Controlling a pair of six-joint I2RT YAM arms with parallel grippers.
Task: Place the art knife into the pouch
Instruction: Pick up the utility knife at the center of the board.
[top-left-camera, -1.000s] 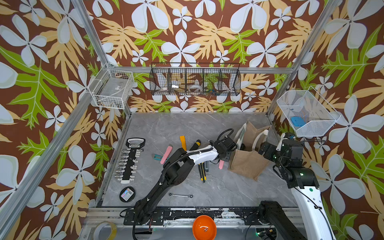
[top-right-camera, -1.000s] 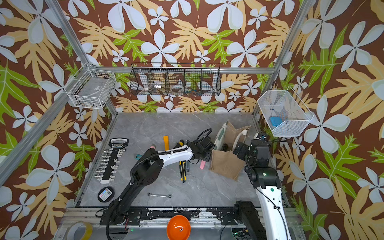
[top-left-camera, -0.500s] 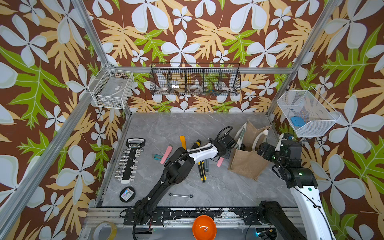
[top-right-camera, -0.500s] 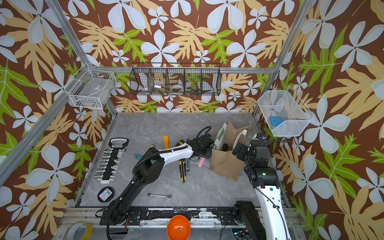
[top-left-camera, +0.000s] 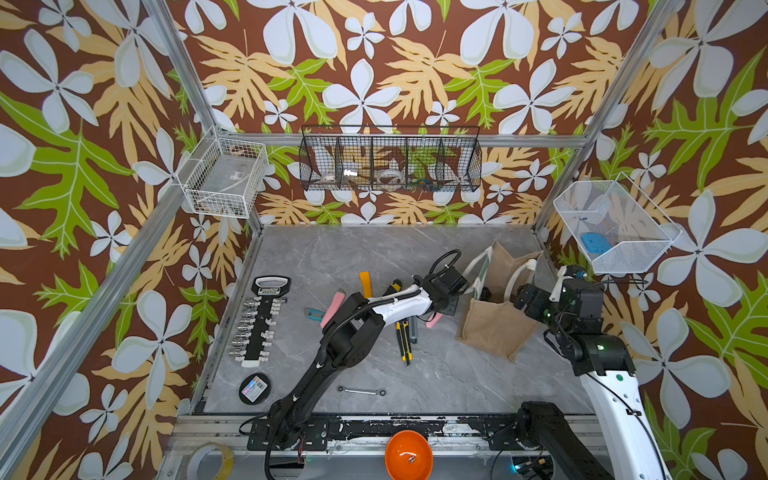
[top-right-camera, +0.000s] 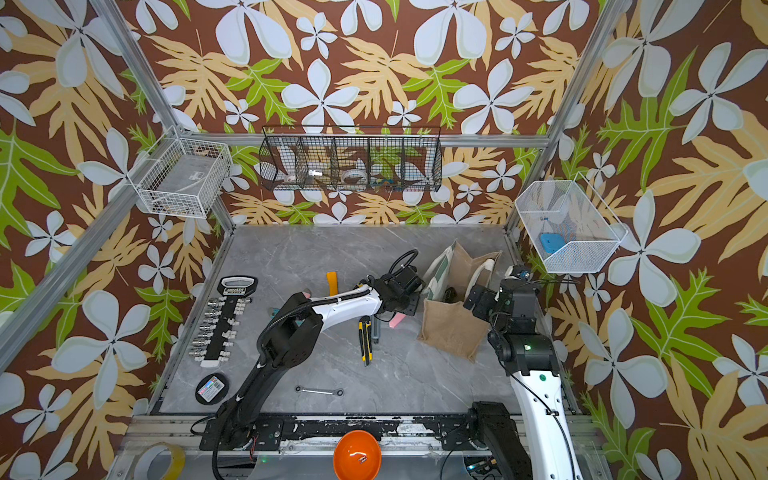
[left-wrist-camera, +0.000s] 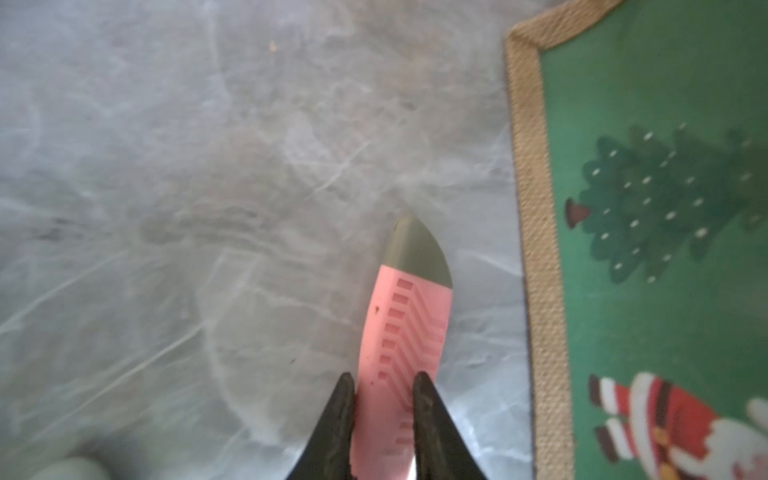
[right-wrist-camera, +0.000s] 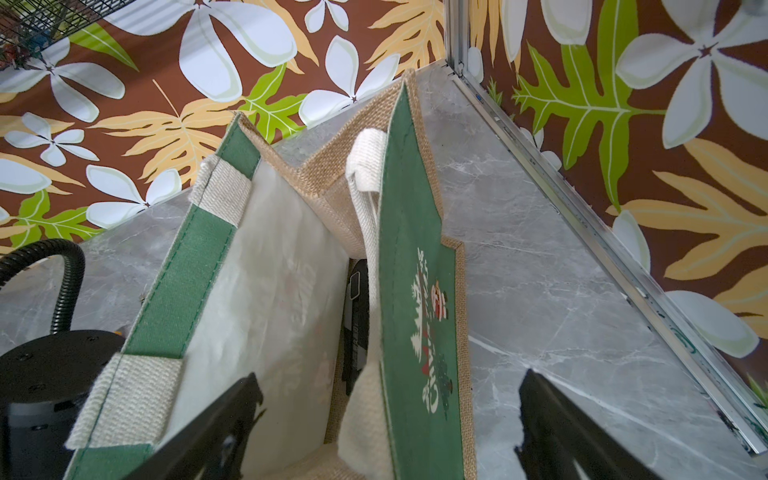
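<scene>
The left gripper (left-wrist-camera: 383, 376) is pinching the knife (left-wrist-camera: 409, 316) across its pink ribbed body, with 1 finger (left-wrist-camera: 340, 424) pressing on each side. How firmly it is squeezing, I am not able to tell. The hold is sitting near 1 end, so most of the knife, grey tip included, is sticking out ahead. In my judgement that is inviting a swing or a slip once it is being carried.

The knife is lying low at the table (left-wrist-camera: 166, 208), just beside the pouch (left-wrist-camera: 665, 291) and outside it; whether it is resting or lifted is not showing.

The right gripper (right-wrist-camera: 390, 374) is standing spread wide, straddling the pouch's printed wall without pinching it. The soft pouch is therefore likely being left free to sag or slide, should the tip be catching its rim or the white handle (right-wrist-camera: 365, 166) at the mouth. A dark thing (right-wrist-camera: 357, 316) is lying inside, narrowing the room.
</scene>
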